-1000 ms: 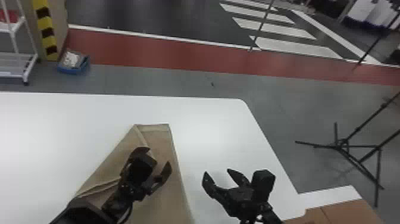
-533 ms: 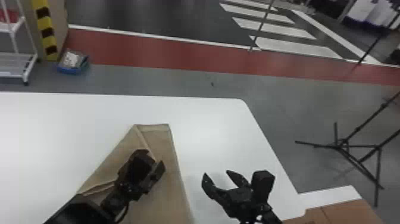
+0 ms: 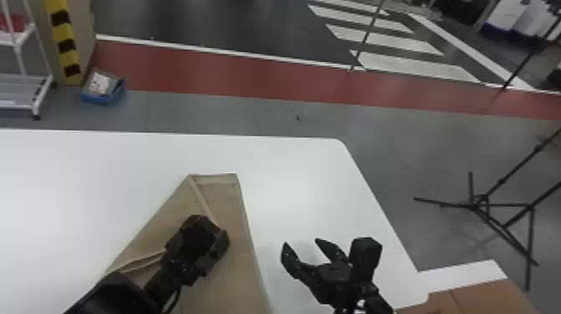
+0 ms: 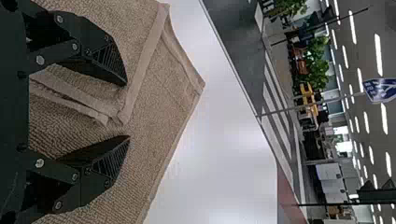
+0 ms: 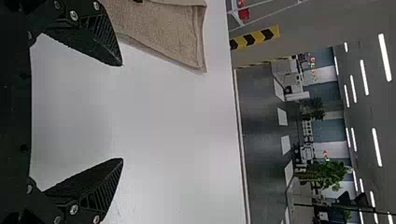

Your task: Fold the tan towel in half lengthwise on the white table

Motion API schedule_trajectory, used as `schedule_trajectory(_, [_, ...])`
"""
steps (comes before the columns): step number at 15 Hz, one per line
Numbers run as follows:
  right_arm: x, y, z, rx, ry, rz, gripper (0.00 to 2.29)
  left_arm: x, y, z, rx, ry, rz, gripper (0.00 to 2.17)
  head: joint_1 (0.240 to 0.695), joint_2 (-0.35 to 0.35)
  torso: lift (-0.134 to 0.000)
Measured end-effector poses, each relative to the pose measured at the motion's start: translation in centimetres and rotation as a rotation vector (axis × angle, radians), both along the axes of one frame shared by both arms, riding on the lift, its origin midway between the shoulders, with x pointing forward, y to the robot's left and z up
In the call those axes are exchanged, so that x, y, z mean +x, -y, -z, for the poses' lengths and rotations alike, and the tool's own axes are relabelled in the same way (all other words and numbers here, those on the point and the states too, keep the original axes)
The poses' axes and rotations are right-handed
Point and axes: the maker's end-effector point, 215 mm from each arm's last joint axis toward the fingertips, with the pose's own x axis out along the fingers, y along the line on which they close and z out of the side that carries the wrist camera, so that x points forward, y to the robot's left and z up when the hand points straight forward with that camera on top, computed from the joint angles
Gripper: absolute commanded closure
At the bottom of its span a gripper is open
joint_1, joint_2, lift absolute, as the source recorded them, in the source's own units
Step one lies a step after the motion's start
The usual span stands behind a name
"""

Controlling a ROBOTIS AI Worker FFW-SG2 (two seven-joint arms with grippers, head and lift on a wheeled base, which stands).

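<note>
My left gripper [image 3: 199, 238] stands over the middle of the tan towel [image 3: 236, 204], which lies with its narrow end toward the table's far edge. In the left wrist view, the left gripper [image 4: 128, 110] is open, its fingers part-way apart on either side of the ridged hem of the towel [image 4: 163, 93]. A hemmed flap lies folded on the cloth. To the towel's right my right gripper [image 3: 302, 244] is held over bare table. The right wrist view has the right gripper [image 5: 122, 112] wide open, nothing between its fingers, the towel [image 5: 163, 32] beyond one finger.
The white table [image 3: 292, 167] extends left of and beyond the towel, its right edge just past my right arm. Brown cardboard [image 3: 480, 298] is at the lower right. On the floor are a black tripod stand [image 3: 476, 204] and a blue box [image 3: 102, 94].
My left gripper has turned and its fingers have come closer together over the towel, and lately it moved slightly to the right. The right gripper has hardly moved.
</note>
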Motion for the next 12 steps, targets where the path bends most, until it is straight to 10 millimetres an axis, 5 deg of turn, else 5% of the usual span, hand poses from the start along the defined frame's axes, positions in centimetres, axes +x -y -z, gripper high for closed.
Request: schedule_trajectory(12, [0.10, -0.01, -0.16, 0.008, 0.003, 0.002, 0.16, -0.04, 0.27, -0.77, -0.008, 0.021, -0.006, 0.72, 0.695, -0.350, -0.057])
